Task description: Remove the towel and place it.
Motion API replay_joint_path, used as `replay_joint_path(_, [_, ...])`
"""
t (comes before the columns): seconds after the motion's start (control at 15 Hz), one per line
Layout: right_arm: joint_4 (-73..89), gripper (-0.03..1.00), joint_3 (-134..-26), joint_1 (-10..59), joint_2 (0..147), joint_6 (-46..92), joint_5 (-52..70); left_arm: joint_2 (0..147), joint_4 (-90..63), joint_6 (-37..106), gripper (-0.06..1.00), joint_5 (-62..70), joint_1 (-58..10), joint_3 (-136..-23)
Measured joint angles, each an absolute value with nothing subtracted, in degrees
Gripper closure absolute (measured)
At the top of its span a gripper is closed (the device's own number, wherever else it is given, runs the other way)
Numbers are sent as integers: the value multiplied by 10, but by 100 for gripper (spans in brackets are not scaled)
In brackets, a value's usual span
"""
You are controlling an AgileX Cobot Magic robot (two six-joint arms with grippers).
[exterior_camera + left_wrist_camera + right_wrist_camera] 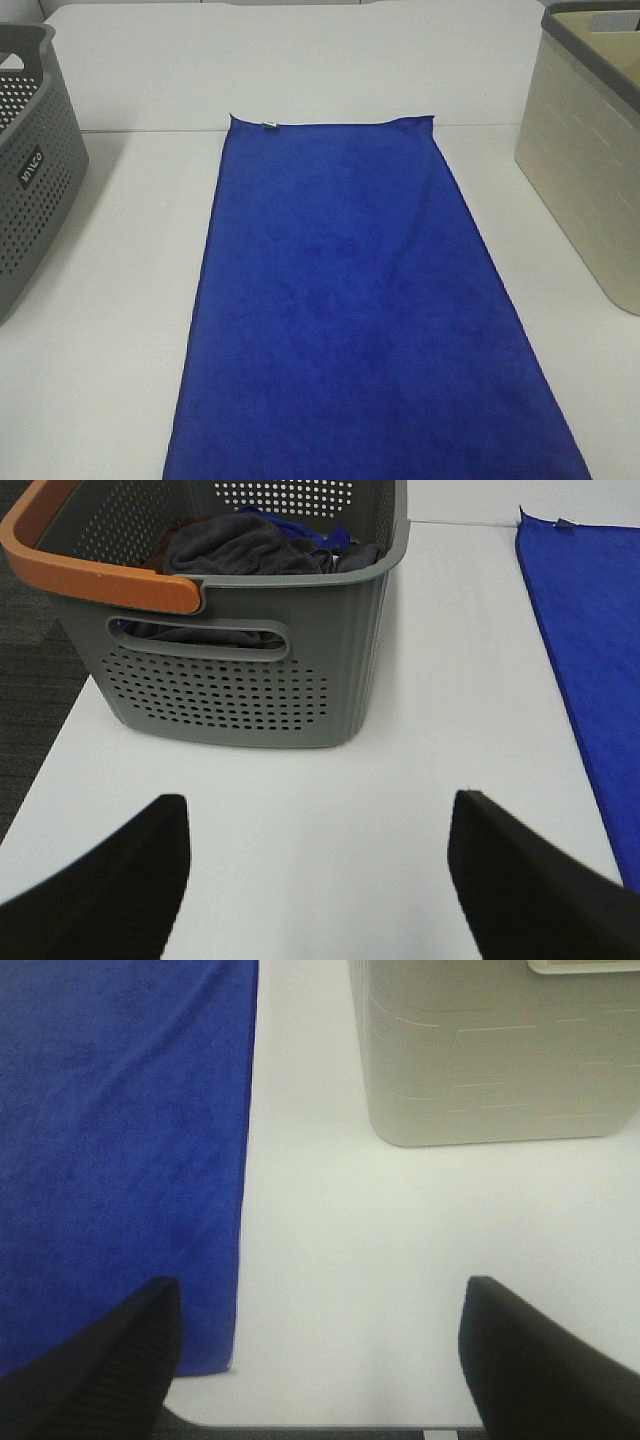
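The royal-blue towel [350,310] lies spread flat down the middle of the white table, a small white tag [270,125] at its far left corner. Neither arm shows in the exterior high view. In the left wrist view my left gripper [318,875] is open over bare table in front of the grey basket [250,660], with the towel [590,640] off to one side. In the right wrist view my right gripper [320,1360] is open above the table near its front edge, one finger [100,1360] over the towel's [120,1140] near corner. Both hold nothing.
A grey perforated basket [30,170] with an orange handle [90,565] stands at the left, holding dark cloths [240,545]. A beige basket [590,170] stands at the right, and in the right wrist view this beige basket [490,1060] is close ahead.
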State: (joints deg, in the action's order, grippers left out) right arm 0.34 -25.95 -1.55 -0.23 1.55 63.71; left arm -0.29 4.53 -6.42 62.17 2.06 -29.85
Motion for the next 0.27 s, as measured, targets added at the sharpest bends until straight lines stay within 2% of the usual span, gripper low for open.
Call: replay_joint_path(0.27, [3,21,-260,-15,-2,15,637,-3,45,-64,27,622,21,-299])
